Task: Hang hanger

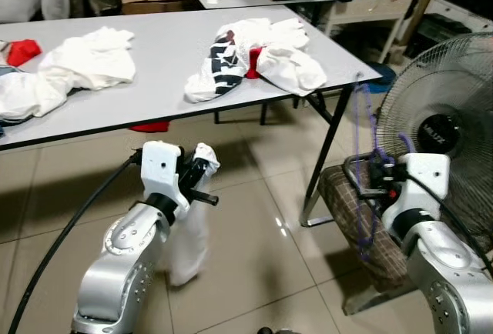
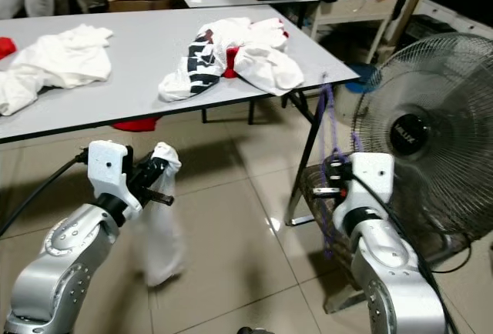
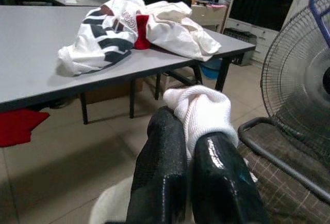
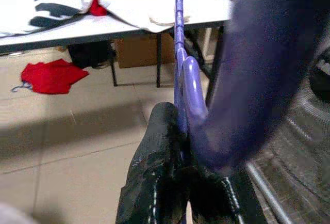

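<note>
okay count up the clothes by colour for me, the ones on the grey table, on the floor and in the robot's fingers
White garments: 3 — pile, bundle, one held by left gripper.
Red garments: 3 — table's left edge, in the bundle, floor.
Blue garments: 1 — table's left edge.
Total: 7

Little can be read — the fan (image 1: 451, 130) bears a white brand label on its dark hub, and its letters look something like "VALUX".

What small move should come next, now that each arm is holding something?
Probably bring the right gripper, shut on the purple hanger, toward the left gripper and the white garment it holds. They hang apart over the floor, so the hanger cannot enter the garment yet.
</note>
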Robot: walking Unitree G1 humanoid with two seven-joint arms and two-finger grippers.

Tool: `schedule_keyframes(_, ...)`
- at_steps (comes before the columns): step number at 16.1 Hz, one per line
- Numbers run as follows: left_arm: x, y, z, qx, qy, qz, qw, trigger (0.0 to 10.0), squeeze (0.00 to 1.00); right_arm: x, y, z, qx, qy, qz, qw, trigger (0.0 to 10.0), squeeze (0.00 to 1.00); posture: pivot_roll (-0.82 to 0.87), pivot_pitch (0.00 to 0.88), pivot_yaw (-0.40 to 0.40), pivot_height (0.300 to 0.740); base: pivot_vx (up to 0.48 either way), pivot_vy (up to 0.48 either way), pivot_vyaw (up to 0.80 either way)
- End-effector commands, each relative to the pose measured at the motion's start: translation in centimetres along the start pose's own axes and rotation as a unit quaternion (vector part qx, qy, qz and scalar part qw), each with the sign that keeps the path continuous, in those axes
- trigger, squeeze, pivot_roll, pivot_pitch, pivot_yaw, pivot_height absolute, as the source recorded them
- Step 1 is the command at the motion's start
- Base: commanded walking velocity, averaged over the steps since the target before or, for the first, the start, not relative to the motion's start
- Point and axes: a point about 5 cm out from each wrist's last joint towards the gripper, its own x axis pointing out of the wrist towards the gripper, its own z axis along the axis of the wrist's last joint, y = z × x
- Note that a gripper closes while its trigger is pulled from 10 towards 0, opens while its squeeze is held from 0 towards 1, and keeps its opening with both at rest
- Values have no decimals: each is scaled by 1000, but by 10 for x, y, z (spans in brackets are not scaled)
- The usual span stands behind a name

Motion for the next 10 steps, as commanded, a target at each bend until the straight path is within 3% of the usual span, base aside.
schedule_keyframes(1, 2, -1, 7, 12, -17, -7, 1000, 10000, 0, 1, 2, 4, -1, -8, 7, 1000, 10000, 0, 13, 0, -31, 740, 0, 0, 0)
schedule_keyframes(5, 3, -6, 8, -4, -26, -22, 999, 10000, 0, 1, 9, 3, -23, 2, 57, 998, 10000, 0, 0, 0, -25, 740, 0, 0, 0)
schedule_keyframes(7, 5, -4, 7, -3, -23, -17, 1000, 10000, 0, 0, 8, 2, -28, 4, 58, 998, 10000, 0, -4, 0, -21, 740, 257, 0, 0)
schedule_keyframes(10, 7, -3, 8, -1, -27, -16, 999, 10000, 0, 0, 7, 1, -31, 3, 61, 998, 10000, 0, -7, 0, -21, 740, 281, 0, -800)
